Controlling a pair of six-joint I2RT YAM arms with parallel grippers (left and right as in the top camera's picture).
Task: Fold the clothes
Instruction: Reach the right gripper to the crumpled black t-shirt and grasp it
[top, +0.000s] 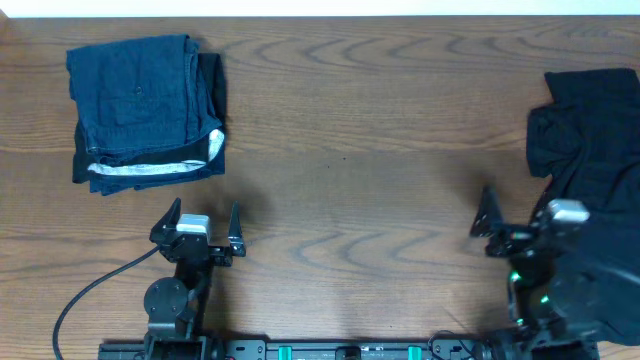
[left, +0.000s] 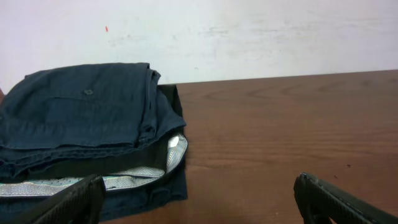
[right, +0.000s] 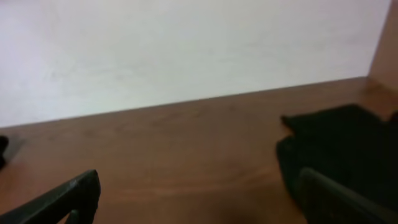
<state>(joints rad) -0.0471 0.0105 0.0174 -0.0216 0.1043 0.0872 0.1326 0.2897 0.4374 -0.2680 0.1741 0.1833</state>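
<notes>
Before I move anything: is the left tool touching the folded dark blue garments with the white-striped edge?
Apart. The overhead view shows brown wooden table between the open left tool and the folded dark blue garments.

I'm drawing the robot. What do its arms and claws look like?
Mostly black. The left gripper and right gripper each have two pointy fingers and a silvery block. A black cable curls from the left arm; green lights glow on the right arm.
</notes>
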